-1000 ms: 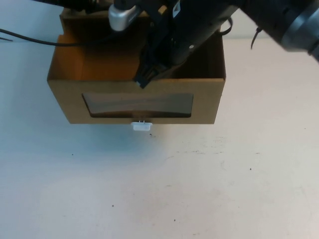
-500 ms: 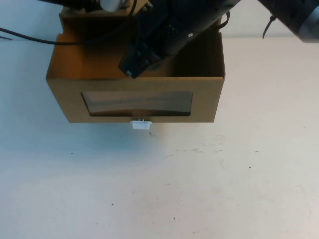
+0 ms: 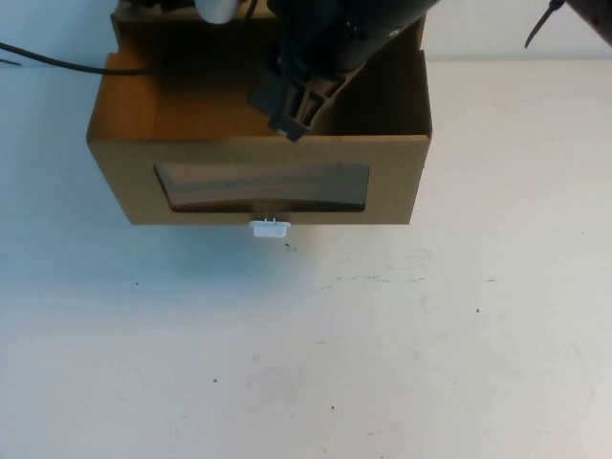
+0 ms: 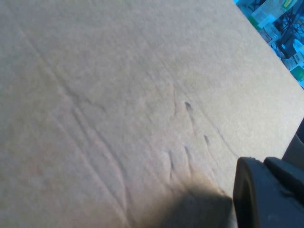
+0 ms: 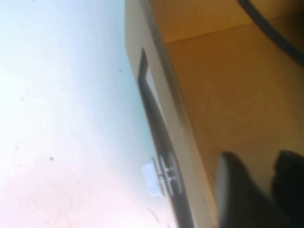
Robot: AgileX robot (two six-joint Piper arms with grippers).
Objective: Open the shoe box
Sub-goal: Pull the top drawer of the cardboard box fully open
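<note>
The box (image 3: 397, 186) stands at 12 o'clock on the surface (image 3: 382, 363). Its top is open, so the bare inside is visible. The front wall, with a window (image 3: 263, 186) and a small white tab (image 3: 270, 228), faces 6 o'clock.

The right gripper (image 3: 292, 113) hangs over the inside of the box, just behind the middle of the front wall. Its jaws are parted and grasp nothing; in the right wrist view the box floor shows between them.

The left gripper (image 4: 268, 190) is very near a flat cardboard panel (image 4: 118, 95), probably the raised lid at the 12 o'clock side. If its jaws are released or clenched I cannot tell.

I judge that the step in hand is to bring the right arm down onto the top of the front wall by the white tab. To do it well, the arm should first go toward 6 o'clock until the jaws are above the front wall, and only then go down. A low, slanted way there could catch the wall and drag the light box. The left arm should support the panel while the right one goes down.
</note>
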